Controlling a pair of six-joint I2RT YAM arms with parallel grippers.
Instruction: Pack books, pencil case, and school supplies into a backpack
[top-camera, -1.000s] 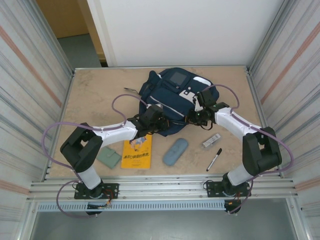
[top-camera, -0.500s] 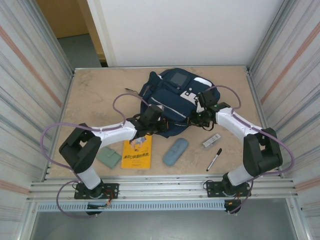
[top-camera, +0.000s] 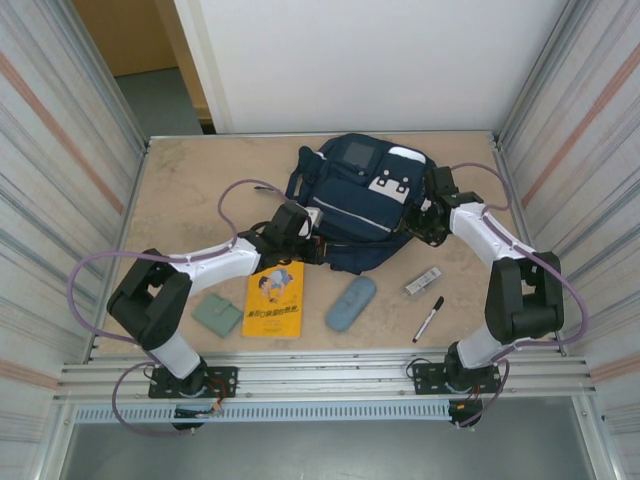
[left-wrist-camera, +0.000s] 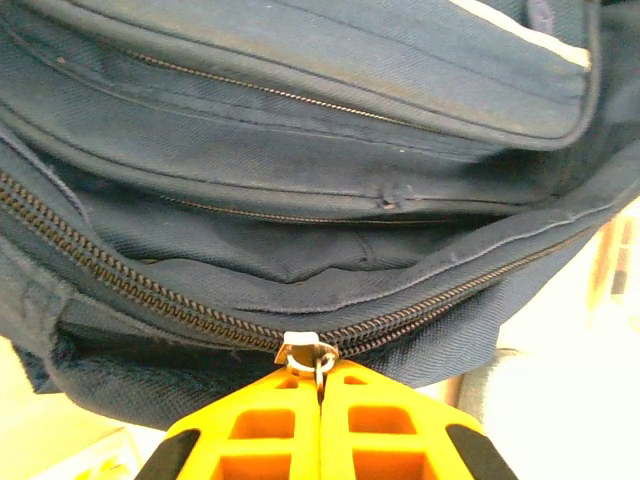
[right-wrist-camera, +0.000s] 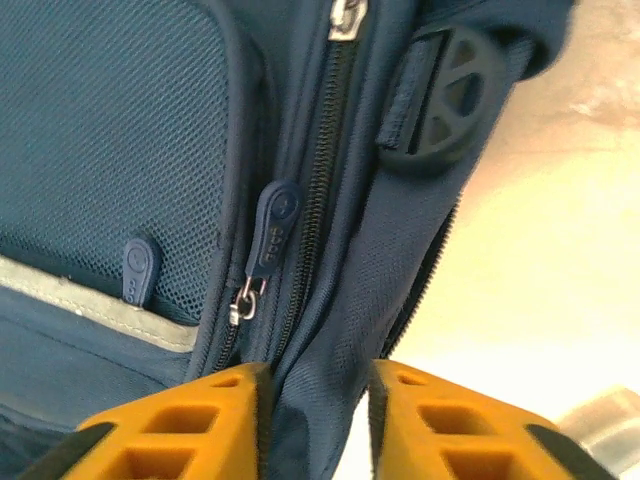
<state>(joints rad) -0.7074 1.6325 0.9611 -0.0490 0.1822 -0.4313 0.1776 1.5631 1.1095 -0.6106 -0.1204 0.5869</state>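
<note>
We judge the backpack (top-camera: 360, 205) soft and floppy, best taken by its hardware. The left gripper (left-wrist-camera: 320, 385) is clamped on the zipper pull (left-wrist-camera: 305, 352) at its near edge. The right gripper (right-wrist-camera: 320, 390) stands partly open astride a fabric fold (right-wrist-camera: 325, 320) at its right side. The book (top-camera: 273, 300) lies just in front.
</note>
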